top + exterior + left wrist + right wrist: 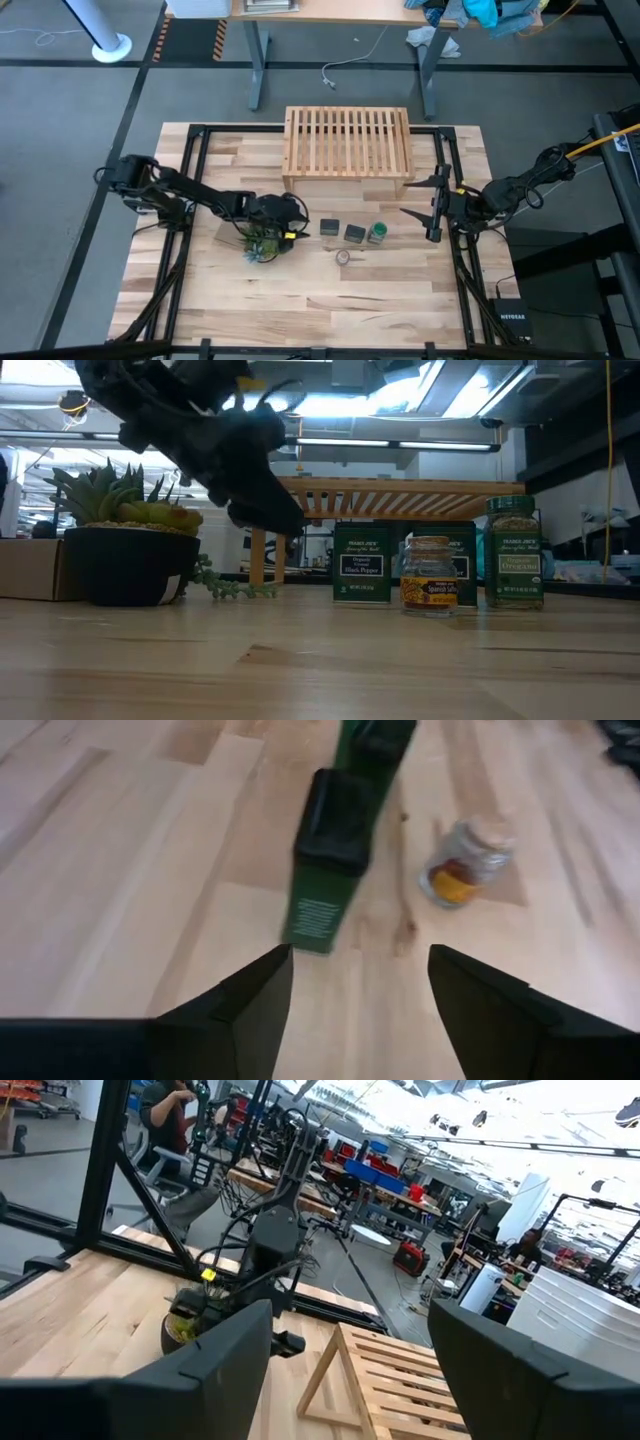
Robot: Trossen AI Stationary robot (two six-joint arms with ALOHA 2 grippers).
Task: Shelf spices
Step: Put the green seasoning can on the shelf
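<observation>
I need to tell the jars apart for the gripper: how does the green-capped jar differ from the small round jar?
The green-capped jar is taller and stands in the row with the tins; the small round jar is squat and sits alone, nearer the table's front. The first has a green cap and pale green label, the second a tan lid and orange-yellow label. Both are upright, clear, and off the shelf.

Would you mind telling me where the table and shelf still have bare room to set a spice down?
The shelf top is bare across all its slats. The near table strip below the small round jar is open. It is crowded mid-table: two tins and the green-capped jar stand in a row, with the open left gripper and plant beside them.
</observation>
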